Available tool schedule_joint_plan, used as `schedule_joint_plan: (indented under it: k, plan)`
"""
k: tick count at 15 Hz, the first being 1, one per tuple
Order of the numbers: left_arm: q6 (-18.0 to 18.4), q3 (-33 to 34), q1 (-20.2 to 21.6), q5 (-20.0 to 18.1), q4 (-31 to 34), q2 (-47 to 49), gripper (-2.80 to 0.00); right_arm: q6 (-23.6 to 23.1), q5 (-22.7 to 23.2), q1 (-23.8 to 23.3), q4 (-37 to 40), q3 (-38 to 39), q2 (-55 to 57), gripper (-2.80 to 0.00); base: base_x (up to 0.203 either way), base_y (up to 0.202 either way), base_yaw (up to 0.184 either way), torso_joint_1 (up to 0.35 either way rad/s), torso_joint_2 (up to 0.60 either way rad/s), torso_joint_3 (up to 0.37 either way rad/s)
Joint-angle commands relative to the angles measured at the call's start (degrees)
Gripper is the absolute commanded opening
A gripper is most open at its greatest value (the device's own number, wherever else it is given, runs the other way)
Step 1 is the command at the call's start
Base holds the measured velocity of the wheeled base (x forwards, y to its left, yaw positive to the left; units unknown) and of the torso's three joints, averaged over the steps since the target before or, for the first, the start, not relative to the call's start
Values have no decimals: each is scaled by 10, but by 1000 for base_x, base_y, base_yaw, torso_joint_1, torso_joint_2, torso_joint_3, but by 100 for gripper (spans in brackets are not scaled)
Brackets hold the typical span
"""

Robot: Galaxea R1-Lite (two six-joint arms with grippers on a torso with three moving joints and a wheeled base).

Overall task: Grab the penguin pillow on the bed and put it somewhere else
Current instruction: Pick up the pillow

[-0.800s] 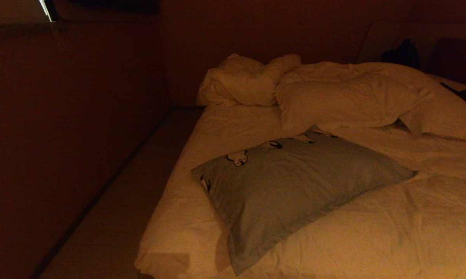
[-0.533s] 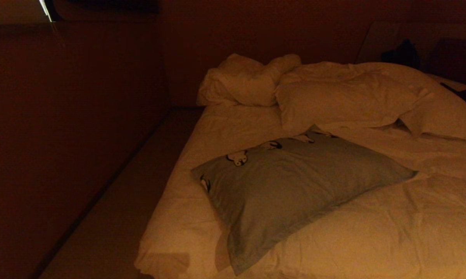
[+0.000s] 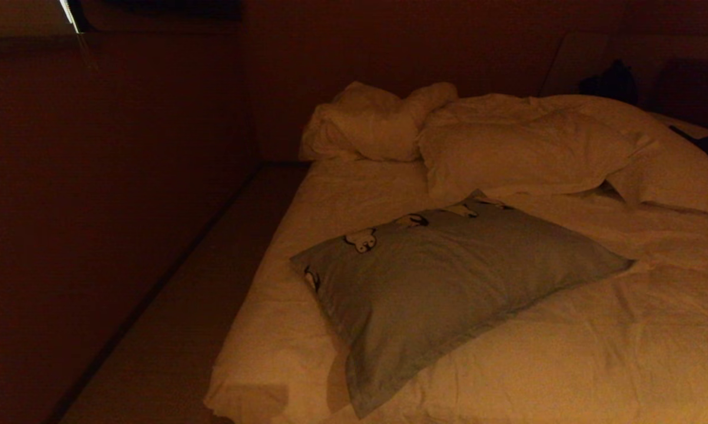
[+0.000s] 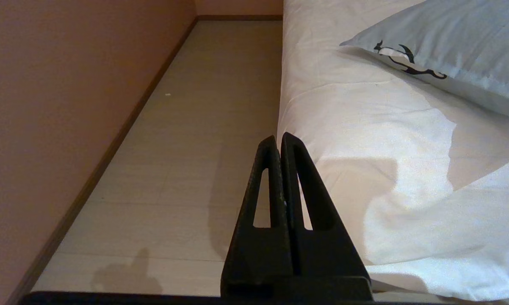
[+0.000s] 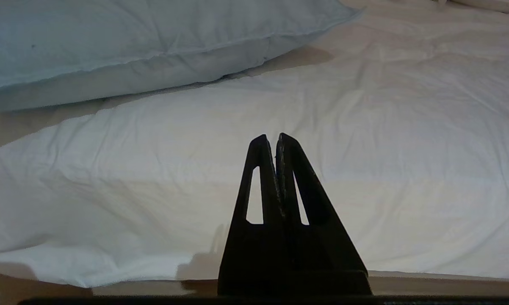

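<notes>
**Pillow untouched, both grippers closed and empty**

Nothing differs from the earlier head frames: the pillow point(image 3: 448, 288), the bed point(image 3: 595, 353) and the white pillows point(image 3: 525, 153) lie exactly as before, and neither arm has come into the head view.

The left gripper point(image 4: 278, 140) has its two black fingers pressed together, holding nothing. It hangs off the near left corner of the bed, over the floor point(image 4: 203, 127), with the duvet edge just beside it on its right. Ahead of it and to the right, well apart, lies the pillow's left corner point(image 4: 449, 38), printed with a black-and-white penguin point(image 4: 407, 63). A wall point(image 4: 68, 106) runs along its other side.

The right gripper point(image 5: 271, 140) is likewise closed, fingertips touching, empty. It points over the near edge of the bed, duvet point(image 5: 364, 148) spread in front of it. The pillow point(image 5: 131, 42) lies ahead and to its left, resting flat on the duvet, apart from the fingers.

In the head view the pillow sits askew on the near half of the bed, in front of the white pillows, penguins along its far edge. No brand, label or readable writing shows anywhere.
</notes>
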Motion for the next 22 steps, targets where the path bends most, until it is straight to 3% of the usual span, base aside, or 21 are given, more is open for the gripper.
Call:
schedule_joint_plan:
  k: [1, 3, 7, 12, 17, 22]
  plan:
    - [0, 2, 0, 0, 0, 0, -280, -6, 3, 0, 3, -3, 1, -280, 0, 0, 0, 0, 0, 0]
    - [0, 2, 0, 0, 0, 0, -280, -14, 7, 0, 3, -16, 1, -280, 0, 0, 0, 0, 0, 0]
    - [0, 2, 0, 0, 0, 0, -280, -8, 49, 0, 46, -115, 38, -280, 0, 0, 0, 0, 0, 0]
    - [0, 2, 0, 0, 0, 0, -280, -10, 63, 2, 46, -216, 270, -280, 0, 0, 0, 0, 0, 0]
    - [0, 2, 1, 0, 0, 0, -280, 5, 92, 8, -97, -295, 554, -280, 0, 0, 0, 0, 0, 0]
    - [0, 2, 0, 0, 0, 0, -280, 85, 99, 41, -220, -401, 782, -280, 0, 0, 0, 0, 0, 0]
